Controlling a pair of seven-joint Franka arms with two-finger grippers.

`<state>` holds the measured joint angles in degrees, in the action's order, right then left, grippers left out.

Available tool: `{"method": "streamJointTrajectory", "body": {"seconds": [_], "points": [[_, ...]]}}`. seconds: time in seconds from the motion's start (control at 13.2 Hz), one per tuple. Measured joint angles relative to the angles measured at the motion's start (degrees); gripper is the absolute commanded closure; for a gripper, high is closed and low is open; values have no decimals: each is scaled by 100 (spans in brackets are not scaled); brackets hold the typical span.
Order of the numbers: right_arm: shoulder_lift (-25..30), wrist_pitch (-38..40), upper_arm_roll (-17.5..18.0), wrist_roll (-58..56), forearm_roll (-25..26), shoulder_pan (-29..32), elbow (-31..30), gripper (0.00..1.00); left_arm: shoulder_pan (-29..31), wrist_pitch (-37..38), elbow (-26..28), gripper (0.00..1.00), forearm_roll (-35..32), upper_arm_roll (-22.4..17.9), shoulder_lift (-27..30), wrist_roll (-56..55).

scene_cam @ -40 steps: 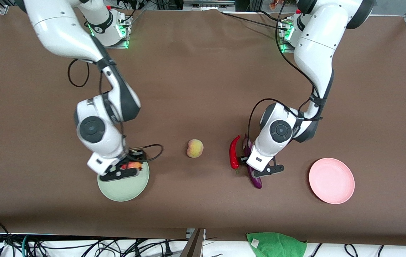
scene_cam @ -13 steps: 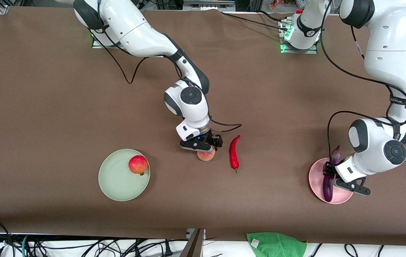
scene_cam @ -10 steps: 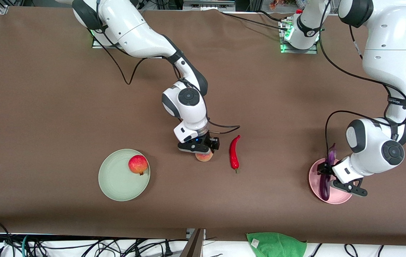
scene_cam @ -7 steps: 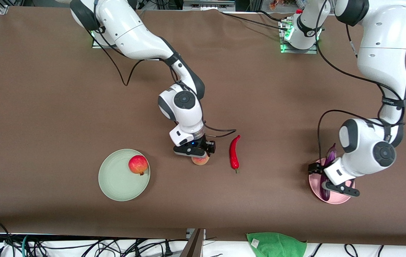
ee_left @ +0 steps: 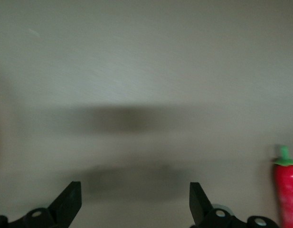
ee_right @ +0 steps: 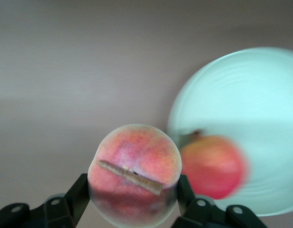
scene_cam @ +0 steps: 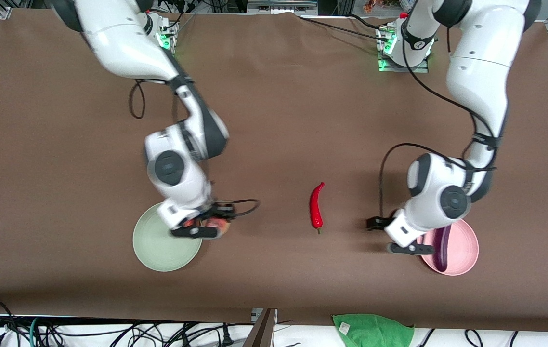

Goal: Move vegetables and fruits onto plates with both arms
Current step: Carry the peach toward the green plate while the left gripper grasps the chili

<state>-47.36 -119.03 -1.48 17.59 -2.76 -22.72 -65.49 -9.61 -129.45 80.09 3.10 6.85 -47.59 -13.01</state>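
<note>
Two plates, two fruits, two vegetables; I have both arms over the table's camera-side half.

Front view: right gripper (scene_cam: 202, 230) clamps the peach (scene_cam: 220, 225) over the mint plate's (scene_cam: 158, 250) rim; eggplant (scene_cam: 441, 248) lies in the pink plate (scene_cam: 464, 246); chili (scene_cam: 316, 206) lies mid-table.
Left wrist view: left gripper (ee_left: 135, 204) spread wide, empty.
Right wrist view: red fruit (ee_right: 213, 166) on the mint plate.

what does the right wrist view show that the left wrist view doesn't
Only the right wrist view shows the right gripper shut on the peach, with the red fruit on the mint green plate. Only the left wrist view shows the open left gripper and the red chili pepper. Both show the brown table.
</note>
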Motion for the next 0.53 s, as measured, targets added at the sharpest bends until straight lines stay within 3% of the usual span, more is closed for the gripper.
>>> {"method": "streamJointTrajectory", "body": {"seconds": [0.23,0.38,0.45,0.53], "points": [[29,106,29,-1387,-54,737,-36,100,-600,-157,1,0,0,2,-95,-882],[16,98,42,-1842,-54,907,-75,90,-839,-300,0,0,0,4,-132,-1249],[5,88,43,-1993,-54,937,-80,73,-939,-380,0,0,0,5,-158,-1431],[-4,80,43,-2093,-54,960,-80,28,-1055,-478,2,0,0,3,-201,-1626]]}}
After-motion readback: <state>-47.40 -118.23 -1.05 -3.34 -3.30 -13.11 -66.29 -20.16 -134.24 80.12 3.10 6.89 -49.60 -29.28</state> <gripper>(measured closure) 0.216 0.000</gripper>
